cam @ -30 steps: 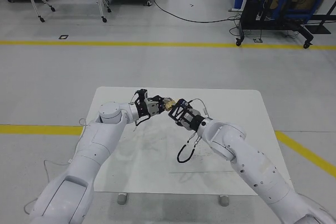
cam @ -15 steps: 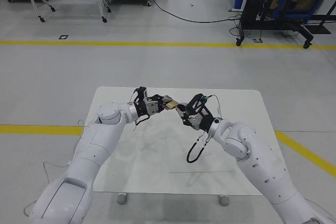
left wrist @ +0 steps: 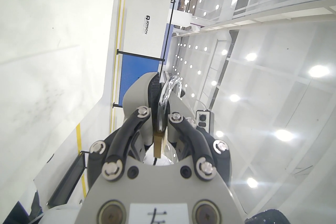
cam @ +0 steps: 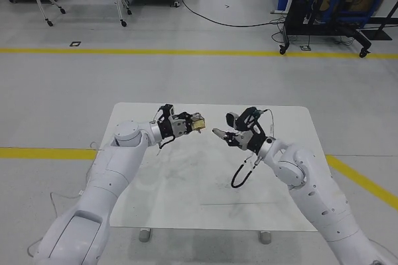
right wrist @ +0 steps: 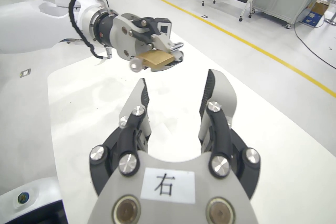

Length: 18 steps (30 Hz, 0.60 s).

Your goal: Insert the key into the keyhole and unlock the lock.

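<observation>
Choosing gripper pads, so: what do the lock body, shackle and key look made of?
Lock body: likely brass, dull yellow-tan, brushed-looking. Shackle: polished steel or chrome plating, mirror-bright highlights. Key: silvery metal, perhaps nickel-plated; too blurred to say more.

From above I get bright, even overhead light: the table [cam: 186,192] reads clearly paler than the floor [cam: 66,86] around it, and the floor carries a soft sheen beyond the table's far edge. On the left wrist feed the ceiling lamps [left wrist: 319,70] flare into white blobs, the tabletop washes out nearly blank, a hard glint runs along the shackle of the lock [left wrist: 162,104], and the wide lens splays the ceiling grid toward the edges. The right wrist feed is just as flat and bright, with the tabletop glaring white below the lock.
</observation>
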{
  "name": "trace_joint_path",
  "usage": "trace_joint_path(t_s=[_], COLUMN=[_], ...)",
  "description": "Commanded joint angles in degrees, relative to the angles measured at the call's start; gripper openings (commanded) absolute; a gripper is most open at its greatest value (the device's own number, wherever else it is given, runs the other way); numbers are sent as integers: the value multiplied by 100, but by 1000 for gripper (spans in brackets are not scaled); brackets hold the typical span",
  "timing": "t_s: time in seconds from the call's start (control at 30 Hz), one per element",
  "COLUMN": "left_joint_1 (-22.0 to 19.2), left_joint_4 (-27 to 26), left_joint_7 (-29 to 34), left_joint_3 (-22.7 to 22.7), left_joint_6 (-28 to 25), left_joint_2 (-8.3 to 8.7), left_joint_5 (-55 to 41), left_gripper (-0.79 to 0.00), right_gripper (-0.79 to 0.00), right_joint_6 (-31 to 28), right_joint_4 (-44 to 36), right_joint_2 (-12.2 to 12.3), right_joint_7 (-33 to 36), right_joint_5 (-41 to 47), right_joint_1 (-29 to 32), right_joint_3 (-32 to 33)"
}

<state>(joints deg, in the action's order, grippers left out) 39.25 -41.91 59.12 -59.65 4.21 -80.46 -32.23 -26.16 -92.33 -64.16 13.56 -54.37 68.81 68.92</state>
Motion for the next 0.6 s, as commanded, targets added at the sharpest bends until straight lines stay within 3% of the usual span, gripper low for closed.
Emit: trace_joint_path(t_s=[0.0, 0.23, 0.33, 0.47, 0.57], left_joint_1=[-19, -289, -517, -730, -830], left_joint_4=[-3, 31, -57, -229, -148], left_joint_7=[20, 906, 881, 1173, 1461], left_joint_3=[79, 529, 1012, 1723, 1814], left_joint_6=[71, 634, 805, 1141, 1317], left_joint_2=[-6, -27, -42, -146, -192], left_joint_5=[144, 780, 1845, 2913, 2879], left_gripper=[-785, -785, -785, -785, -785], right_gripper=[0, 0, 0, 0, 0], right_joint_6=[-139, -529, -572, -572, -572], right_joint_4=[0, -74, -155, -155, -155], right_joint_2=[54, 275, 322, 322, 322], right_joint_7=[-224, -755, -877, -877, -877], right_joint_5=[188, 520, 660, 660, 660], right_joint_1=[198, 1189, 1535, 1535, 1535], right_joint_3=[392, 1974, 2446, 2446, 2446])
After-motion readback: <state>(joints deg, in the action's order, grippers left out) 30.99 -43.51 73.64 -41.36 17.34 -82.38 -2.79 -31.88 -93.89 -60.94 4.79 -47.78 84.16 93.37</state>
